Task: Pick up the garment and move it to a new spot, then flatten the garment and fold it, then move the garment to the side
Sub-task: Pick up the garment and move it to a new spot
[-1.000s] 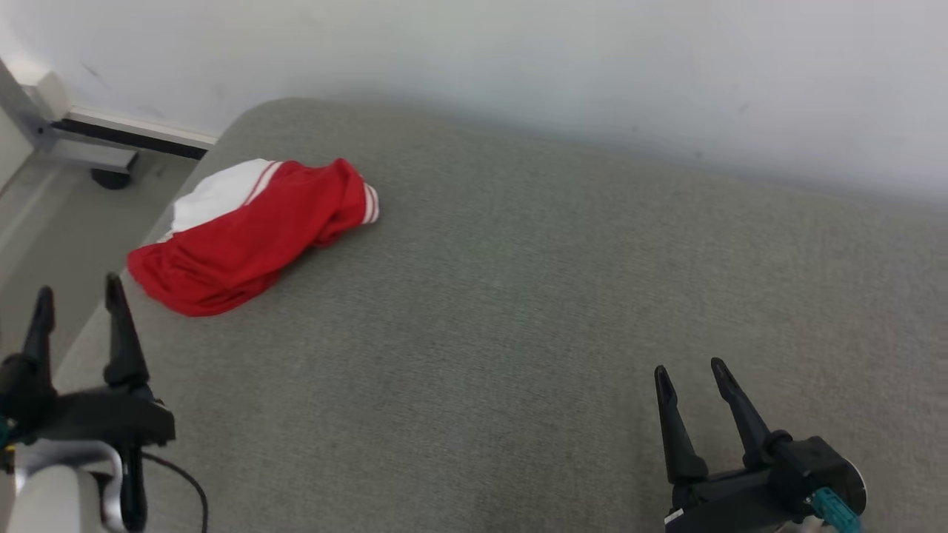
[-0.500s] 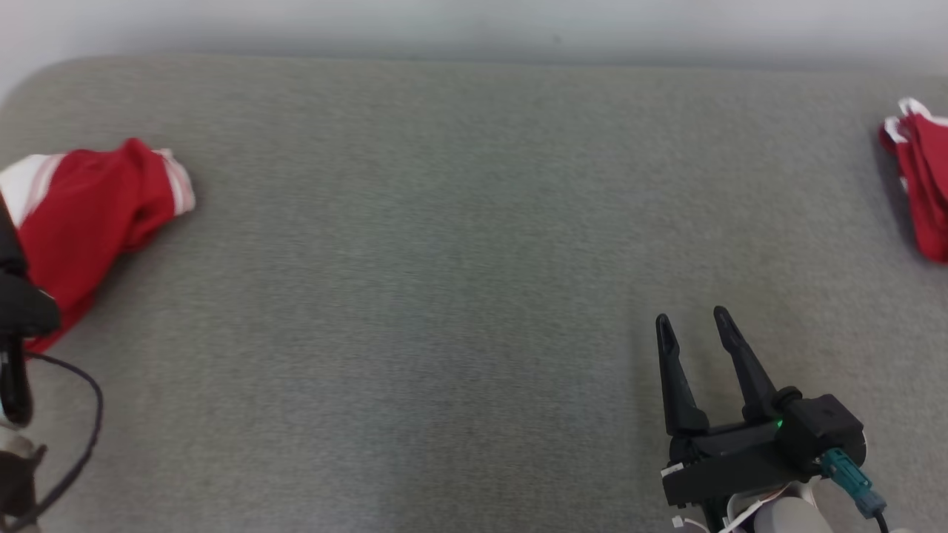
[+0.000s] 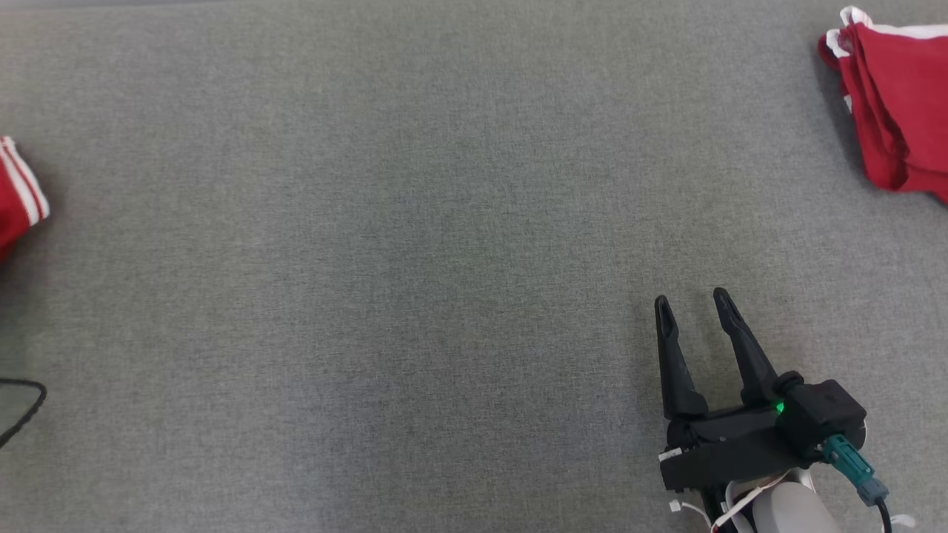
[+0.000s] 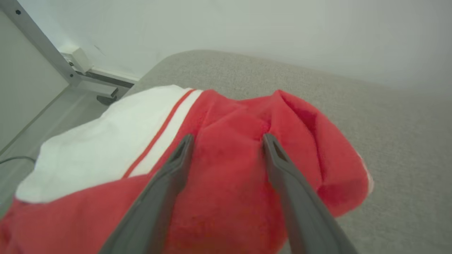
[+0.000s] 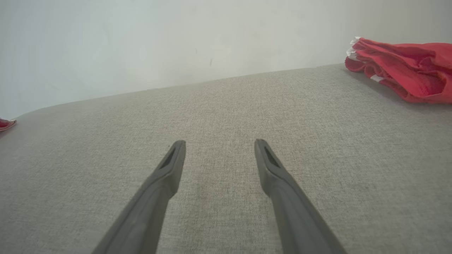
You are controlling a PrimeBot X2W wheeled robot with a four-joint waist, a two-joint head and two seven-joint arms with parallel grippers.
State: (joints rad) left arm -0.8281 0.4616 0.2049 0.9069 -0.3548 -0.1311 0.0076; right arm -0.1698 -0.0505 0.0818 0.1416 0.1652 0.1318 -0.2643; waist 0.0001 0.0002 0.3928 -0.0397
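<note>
A crumpled red garment with a white panel and stripes [image 4: 106, 148] lies at the left end of the grey padded surface [image 3: 415, 259]. The head view catches its striped end [image 3: 15, 192] at the left edge. My left gripper [image 4: 229, 137] is open, its two fingers spread just over the red cloth, holding nothing; whether they touch it I cannot tell. My right gripper [image 3: 692, 299] is open and empty above bare padding at the lower right, seen also in the right wrist view [image 5: 219, 142].
A second red garment with white trim [image 3: 896, 104] lies bunched at the far right of the surface [image 5: 406, 67]. A pale wall runs behind. A metal frame leg [image 4: 46, 53] stands off the left end, and a black cable [image 3: 26, 407] loops at the left edge.
The head camera has swung right and down: the left garment slid to the view's left edge, the right one came in, and the left gripper left the view. The right gripper stays open.
</note>
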